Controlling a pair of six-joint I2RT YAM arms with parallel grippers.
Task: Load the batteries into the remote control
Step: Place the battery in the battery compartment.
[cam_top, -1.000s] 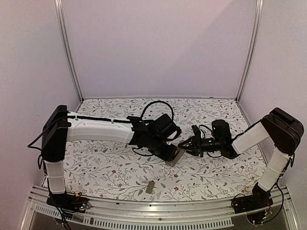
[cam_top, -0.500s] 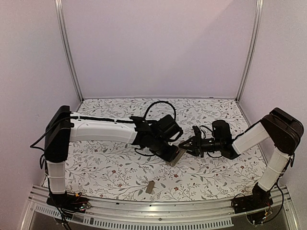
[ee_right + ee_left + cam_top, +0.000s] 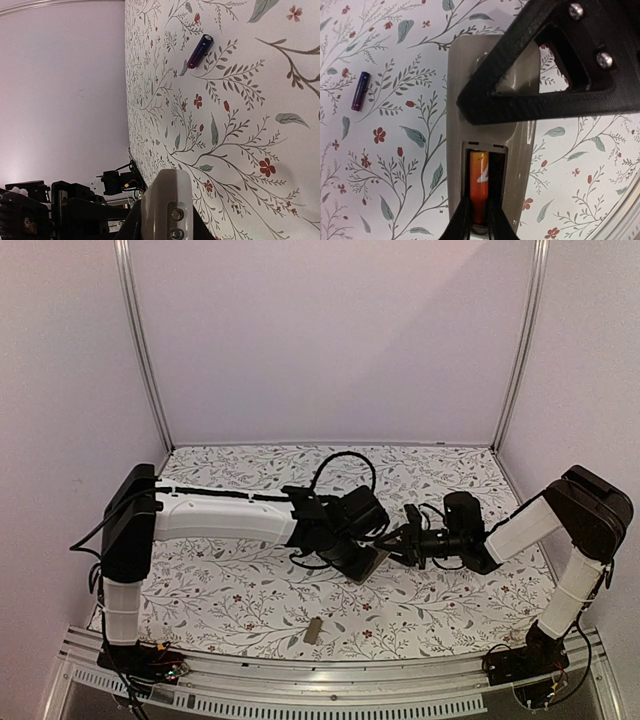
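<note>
We are noting, left to right:
- Grey cover plate [image 3: 313,630] is lying flat near near edge of counter [image 3: 230,590], well apart from both arms.
- Purple battery [image 3: 360,90] is lying loose on counter, apart from remote control [image 3: 521,150].
- Left gripper [image 3: 479,222] is narrowed, pinching orange battery [image 3: 480,185], which is sitting in remote control's recess.
- Remote control is held up above middle of counter, slightly toward right edge, with grey-beige back showing.
- Right gripper [image 3: 393,545] is clamping remote control's other end, with one black finger [image 3: 545,105] crossing its back.
</note>
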